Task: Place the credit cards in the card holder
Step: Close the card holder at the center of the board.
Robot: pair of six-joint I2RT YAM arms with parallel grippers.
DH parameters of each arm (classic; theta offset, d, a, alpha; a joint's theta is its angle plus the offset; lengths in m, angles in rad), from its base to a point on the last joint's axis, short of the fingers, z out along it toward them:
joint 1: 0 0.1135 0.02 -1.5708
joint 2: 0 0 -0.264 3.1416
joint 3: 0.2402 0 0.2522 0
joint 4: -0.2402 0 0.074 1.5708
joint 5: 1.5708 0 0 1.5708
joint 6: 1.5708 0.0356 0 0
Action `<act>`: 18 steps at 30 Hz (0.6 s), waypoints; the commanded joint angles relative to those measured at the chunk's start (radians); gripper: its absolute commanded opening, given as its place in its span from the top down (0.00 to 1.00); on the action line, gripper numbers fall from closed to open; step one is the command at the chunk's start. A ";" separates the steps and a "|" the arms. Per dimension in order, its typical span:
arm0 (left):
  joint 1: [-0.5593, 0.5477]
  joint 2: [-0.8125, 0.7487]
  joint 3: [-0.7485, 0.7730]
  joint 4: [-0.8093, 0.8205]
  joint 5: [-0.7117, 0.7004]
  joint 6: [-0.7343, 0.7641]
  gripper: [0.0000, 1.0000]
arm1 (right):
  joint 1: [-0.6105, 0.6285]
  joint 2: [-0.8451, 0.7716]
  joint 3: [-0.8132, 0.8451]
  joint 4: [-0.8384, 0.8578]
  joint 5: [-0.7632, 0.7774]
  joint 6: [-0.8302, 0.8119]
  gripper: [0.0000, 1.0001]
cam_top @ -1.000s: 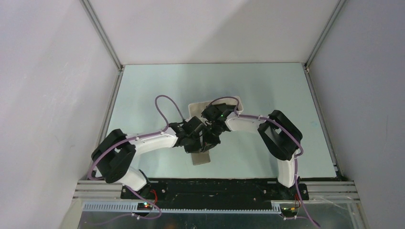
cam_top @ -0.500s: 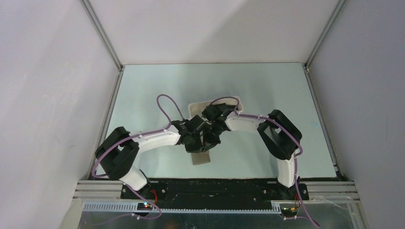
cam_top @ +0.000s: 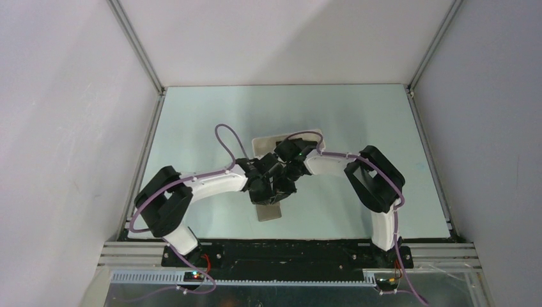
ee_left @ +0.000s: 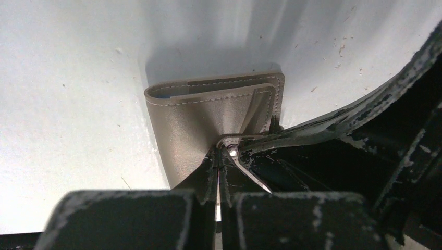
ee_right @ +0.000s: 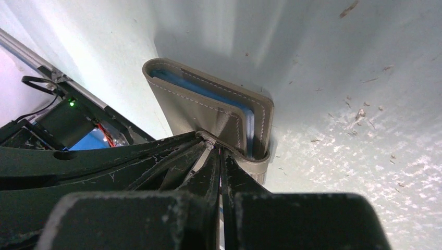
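Observation:
The card holder (cam_top: 269, 212), a grey-brown wallet, lies near the table's front middle. It also shows in the left wrist view (ee_left: 203, 120) and in the right wrist view (ee_right: 198, 109), folded, with its blue inside showing at the edge. My left gripper (cam_top: 270, 192) is shut, and in its wrist view (ee_left: 219, 156) it pinches the wallet's face flap at the metal snap. My right gripper (cam_top: 285, 188) is shut right beside it, and in its wrist view (ee_right: 219, 156) it pinches the strap tab. No credit cards are in view.
A white tray (cam_top: 261, 144) lies just behind the two wrists, mostly hidden by them. The metal frame rail (cam_top: 287, 246) runs along the table's near edge. Walls close the table in on the left, right and back.
My left arm's elbow and forearm have shifted to the right and forward. Both grippers stay together at the wallet. The wallet has not moved.

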 commanded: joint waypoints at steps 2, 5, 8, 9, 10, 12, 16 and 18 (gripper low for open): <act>-0.116 0.210 -0.070 0.299 0.190 -0.129 1.00 | 0.030 0.259 -0.194 -0.071 0.357 -0.078 1.00; -0.125 0.189 -0.081 0.303 0.188 -0.141 1.00 | 0.033 0.265 -0.194 -0.073 0.348 -0.083 1.00; -0.139 0.189 -0.090 0.313 0.205 -0.158 1.00 | 0.029 0.256 -0.195 -0.090 0.357 -0.091 1.00; -0.145 0.183 -0.091 0.315 0.205 -0.158 1.00 | 0.026 0.239 -0.197 -0.091 0.359 -0.097 1.00; -0.145 0.178 -0.093 0.318 0.203 -0.155 1.00 | 0.023 0.224 -0.201 -0.086 0.354 -0.102 1.00; -0.141 0.149 -0.104 0.321 0.183 -0.150 1.00 | 0.023 0.159 -0.211 -0.075 0.333 -0.114 1.00; -0.125 0.070 -0.149 0.326 0.132 -0.159 1.00 | 0.017 -0.037 -0.218 -0.066 0.266 -0.113 0.91; -0.120 0.029 -0.177 0.325 0.103 -0.170 1.00 | 0.008 -0.120 -0.218 -0.058 0.235 -0.097 0.80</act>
